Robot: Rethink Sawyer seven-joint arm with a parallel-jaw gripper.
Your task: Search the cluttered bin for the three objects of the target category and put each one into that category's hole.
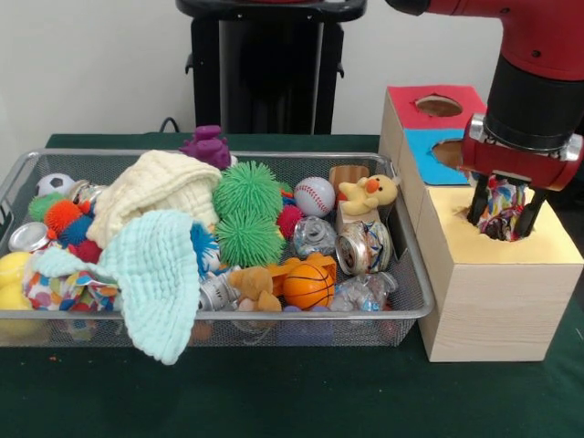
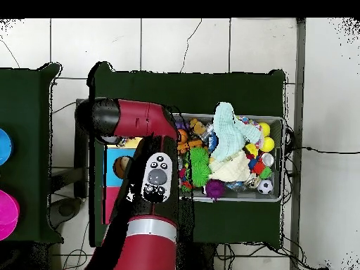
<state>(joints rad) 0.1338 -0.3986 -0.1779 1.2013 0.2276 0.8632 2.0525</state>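
Observation:
My gripper (image 1: 504, 217) hangs over the yellow-topped wooden box (image 1: 474, 246), its two black fingers (image 1: 478, 203) shut on a small white cloth printed with red, blue and yellow patches (image 1: 502, 206). The cloth hangs down into the round hole (image 1: 504, 235), which it mostly hides. The silver wire-mesh bin (image 1: 274, 316) stands to the left, full of toys. Another printed cloth (image 1: 64, 290) lies at its front left corner, partly under the mint waffle cloth (image 1: 160, 274). In the overhead view the red arm (image 2: 151, 183) hides the gripper and the yellow box.
The blue-topped hole (image 1: 447, 153) and the red-topped hole (image 1: 438, 106) are behind the yellow box. The bin (image 2: 282, 140) holds a cream waffle cloth (image 1: 151, 187), green spiky balls (image 1: 246, 192), a baseball (image 1: 314, 195), a toy basketball (image 1: 308, 285), cans and a plush duck (image 1: 370, 193).

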